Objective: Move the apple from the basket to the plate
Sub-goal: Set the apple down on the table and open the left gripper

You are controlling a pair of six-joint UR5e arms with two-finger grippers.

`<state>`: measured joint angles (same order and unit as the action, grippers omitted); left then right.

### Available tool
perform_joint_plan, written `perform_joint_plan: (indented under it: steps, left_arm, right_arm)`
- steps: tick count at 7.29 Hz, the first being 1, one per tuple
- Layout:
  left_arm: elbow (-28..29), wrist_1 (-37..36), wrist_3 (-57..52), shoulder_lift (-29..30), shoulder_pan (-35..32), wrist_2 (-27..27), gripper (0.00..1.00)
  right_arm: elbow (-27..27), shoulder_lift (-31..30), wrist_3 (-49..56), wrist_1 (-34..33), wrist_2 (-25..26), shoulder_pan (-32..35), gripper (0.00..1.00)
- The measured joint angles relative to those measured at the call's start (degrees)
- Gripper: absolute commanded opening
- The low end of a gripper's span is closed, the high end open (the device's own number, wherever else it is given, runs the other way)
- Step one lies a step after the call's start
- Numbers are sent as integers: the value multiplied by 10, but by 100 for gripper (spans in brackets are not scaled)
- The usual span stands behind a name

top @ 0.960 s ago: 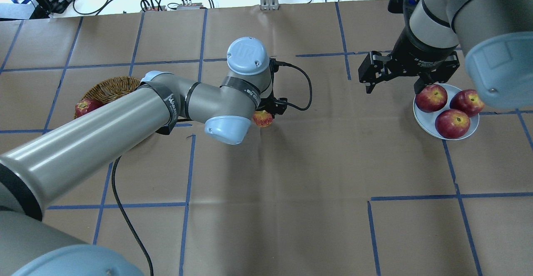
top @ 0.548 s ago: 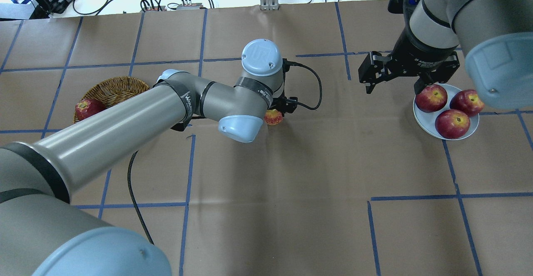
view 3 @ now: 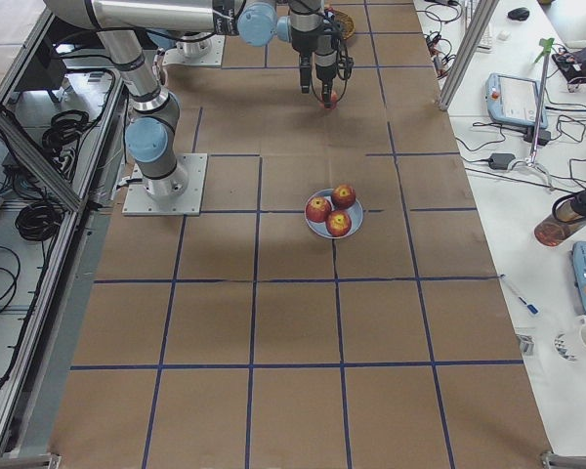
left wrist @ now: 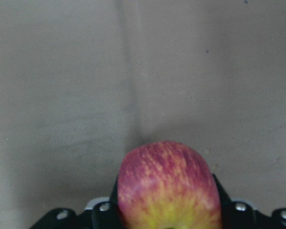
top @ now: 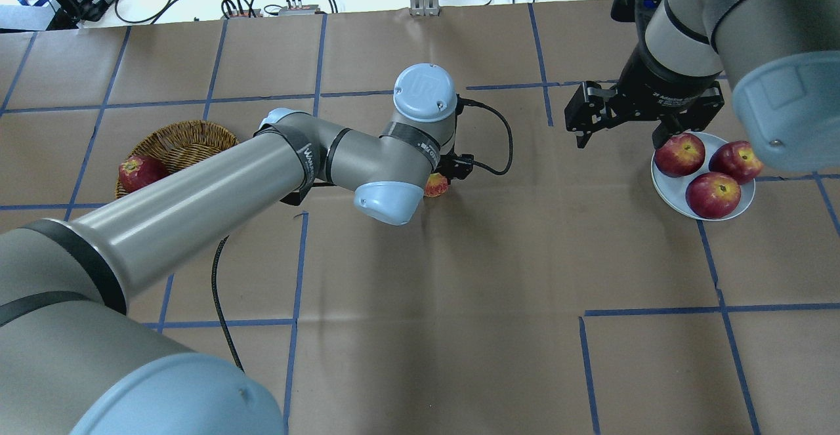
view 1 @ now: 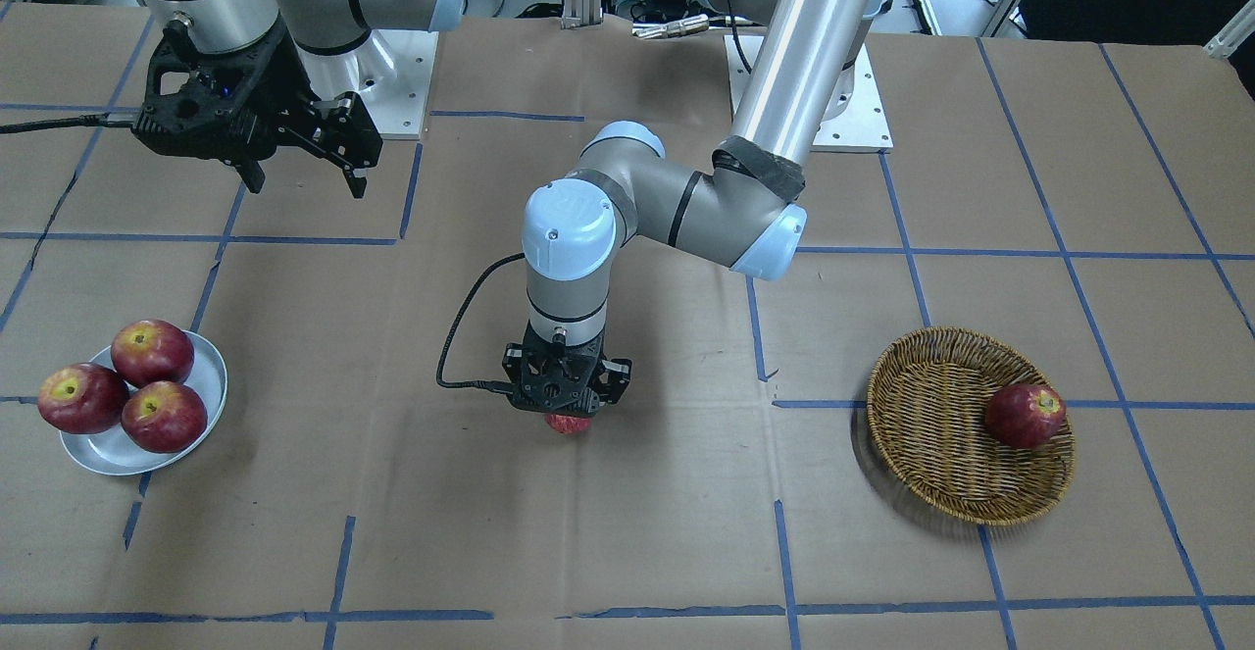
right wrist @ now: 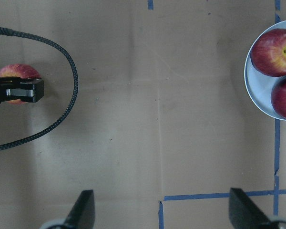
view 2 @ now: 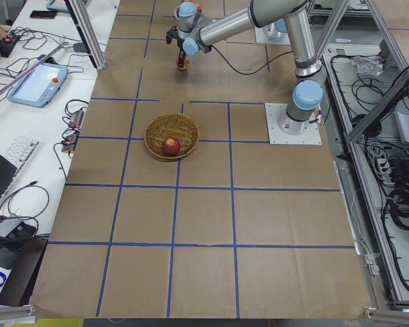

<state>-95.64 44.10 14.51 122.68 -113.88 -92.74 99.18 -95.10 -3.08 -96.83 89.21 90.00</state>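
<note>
My left gripper [view 1: 567, 407] is shut on the apple [view 1: 568, 424], a pinkish-red one with a yellow blush, and holds it above the middle of the table. The apple also shows in the overhead view [top: 437, 186] and fills the bottom of the left wrist view [left wrist: 168, 191]. The wicker basket [view 1: 922, 415] lies well to the robot's left and holds one dark red apple [view 1: 1025, 415]. The grey-blue plate [view 1: 108, 456] lies far to the robot's right with three dark red apples. My right gripper [view 1: 306, 179] is open and empty, hovering beside the plate [top: 664, 192].
The table is covered in brown paper with blue tape lines. The left wrist's black cable [top: 495, 143] loops out beside the held apple. The right wrist view shows the plate's edge [right wrist: 255, 90] and that cable [right wrist: 66, 114]. Keyboards and cables lie beyond the far edge.
My left arm has moved to the robot's right, away from the basket, with the apple in its gripper. The right arm has not moved.
</note>
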Motion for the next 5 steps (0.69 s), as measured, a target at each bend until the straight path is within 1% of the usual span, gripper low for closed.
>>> perform_joint_plan:
  steps: [1, 2, 3, 4, 5]
  left_arm:
    - [-1, 0, -1, 0, 0, 0, 68]
    - [-1, 0, -1, 0, 0, -1, 69]
    - [0, 0, -2, 1, 0, -1, 85]
    - [0, 0, -2, 1, 1, -1, 94]
    - [-1, 0, -3, 0, 1, 0, 98]
  right_arm:
    - [0, 0, 0, 0, 0, 0, 100]
    - [0, 0, 0, 0, 0, 0, 100]
    - [0, 0, 0, 0, 0, 0, 100]
    - [0, 0, 0, 0, 0, 0, 100]
    - [0, 0, 0, 0, 0, 0, 100]
